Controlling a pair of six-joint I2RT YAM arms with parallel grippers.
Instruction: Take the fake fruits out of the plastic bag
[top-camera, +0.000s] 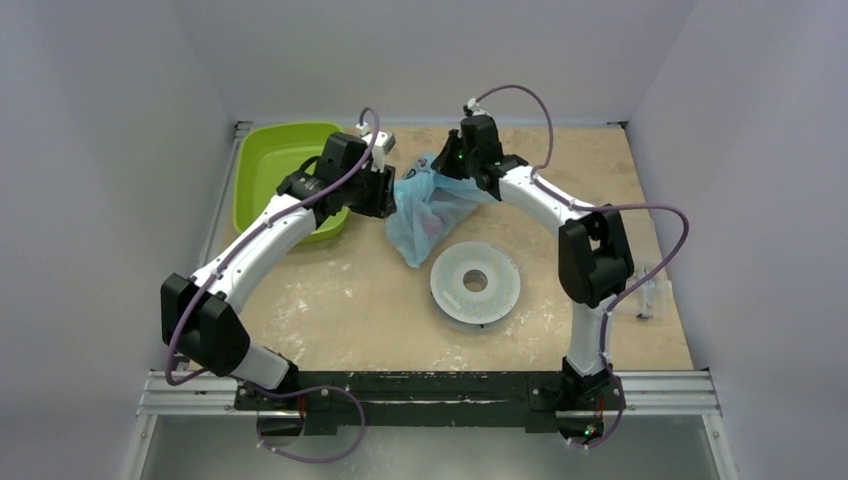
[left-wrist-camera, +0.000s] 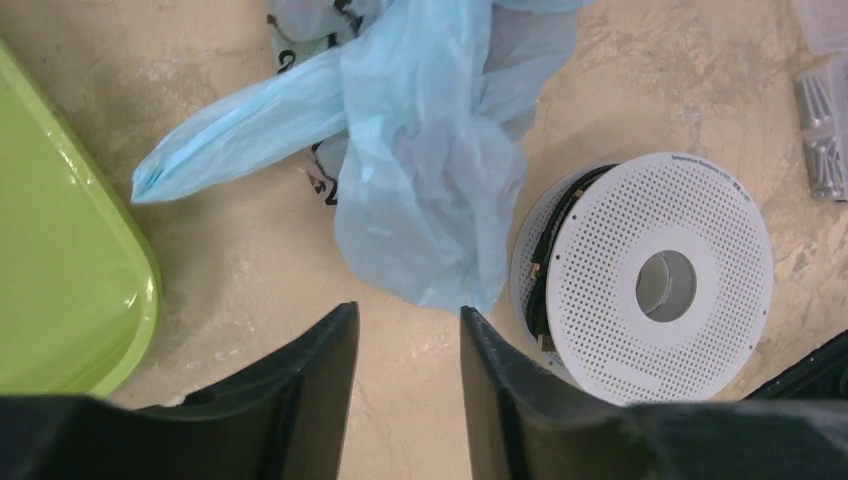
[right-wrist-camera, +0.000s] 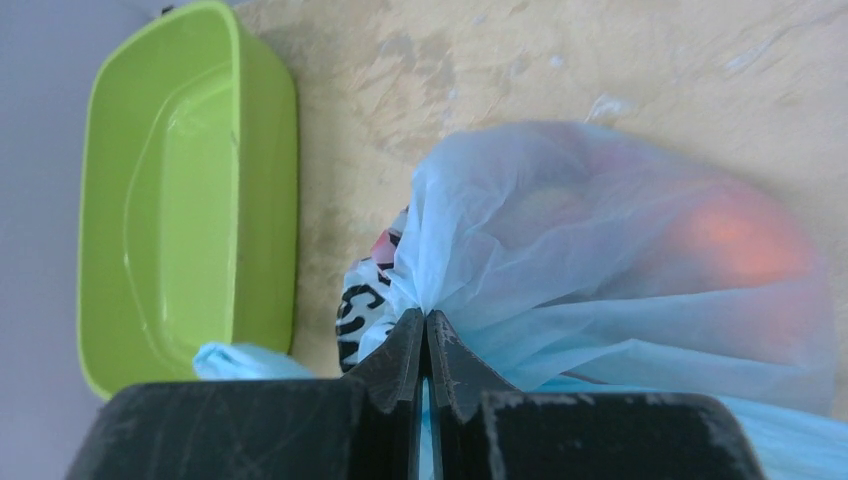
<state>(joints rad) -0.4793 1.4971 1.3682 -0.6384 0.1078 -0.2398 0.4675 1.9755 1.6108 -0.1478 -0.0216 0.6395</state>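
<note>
The light-blue plastic bag (top-camera: 425, 215) hangs bunched at the middle back of the table. My right gripper (right-wrist-camera: 426, 318) is shut on a gathered fold of the bag (right-wrist-camera: 600, 260) and holds it up. The fake fruits are inside: an orange-red glow (right-wrist-camera: 745, 240) shows through the film. My left gripper (left-wrist-camera: 405, 315) is open and empty, just short of the bag's lower end (left-wrist-camera: 430, 200). One loop handle (left-wrist-camera: 235, 135) trails left.
A lime-green tray (top-camera: 275, 175) stands at the back left, close to my left gripper. A white perforated spool (top-camera: 475, 283) lies in front of the bag, touching its lower end in the left wrist view. Small clear packets (top-camera: 650, 290) lie at the right edge.
</note>
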